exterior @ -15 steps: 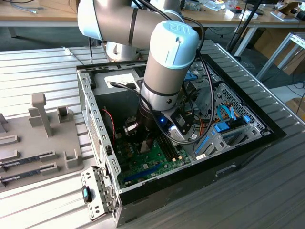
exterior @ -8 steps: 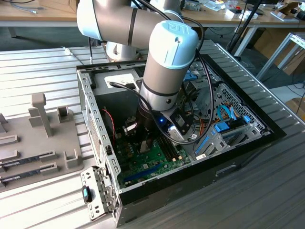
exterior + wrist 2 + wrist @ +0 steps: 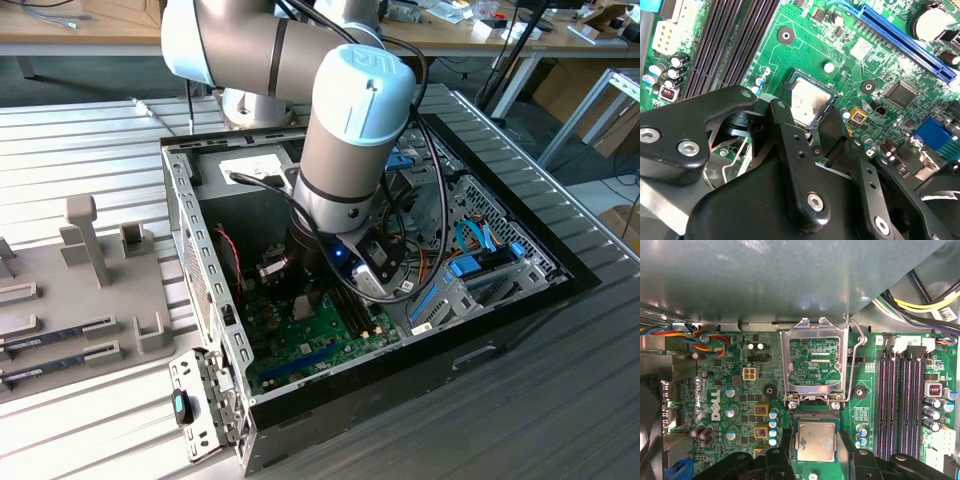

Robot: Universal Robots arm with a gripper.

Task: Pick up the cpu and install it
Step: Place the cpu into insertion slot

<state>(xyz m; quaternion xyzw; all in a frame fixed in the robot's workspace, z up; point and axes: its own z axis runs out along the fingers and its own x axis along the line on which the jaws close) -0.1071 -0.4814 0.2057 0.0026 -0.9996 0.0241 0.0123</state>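
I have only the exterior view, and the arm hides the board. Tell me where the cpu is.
Observer: In both wrist views the cpu lies silver side up on the green motherboard, right at the gripper.
Operator: Report the socket cover.
Observer: In the first wrist view the metal load plate is swung open and does not cover the cpu.
Operator: Check the memory slots.
Observer: In the first wrist view the long memory slots beside the socket hold no sticks.
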